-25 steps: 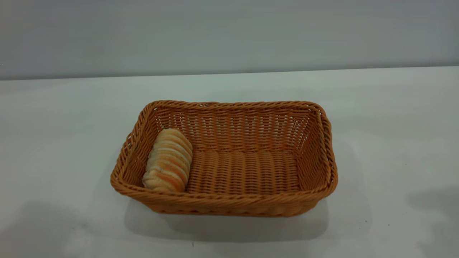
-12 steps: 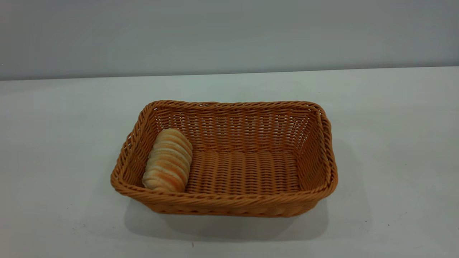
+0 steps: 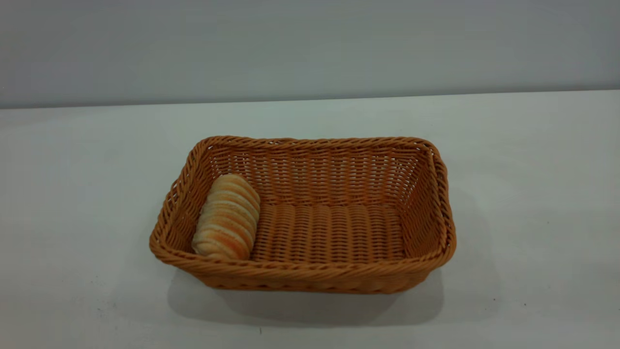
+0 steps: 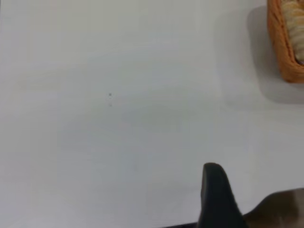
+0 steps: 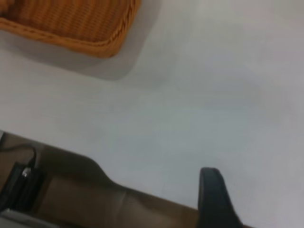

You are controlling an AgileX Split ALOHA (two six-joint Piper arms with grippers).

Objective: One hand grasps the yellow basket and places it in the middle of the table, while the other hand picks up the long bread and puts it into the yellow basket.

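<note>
The long bread (image 3: 226, 217) is lying inside the yellow basket (image 3: 310, 276) mid-tabletop (image 3: 533, 194), so the task is looking finished, with both grippers hanging off to the sides, their jaws' state impossible to tell, needing only to park

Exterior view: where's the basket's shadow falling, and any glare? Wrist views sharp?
Exterior view: the yellow basket casts a soft shadow toward the camera on the table; no glare, the long bread reads clearly. Left wrist view: mildly soft. Right wrist view: basket weave and near dark part blurred.
</note>
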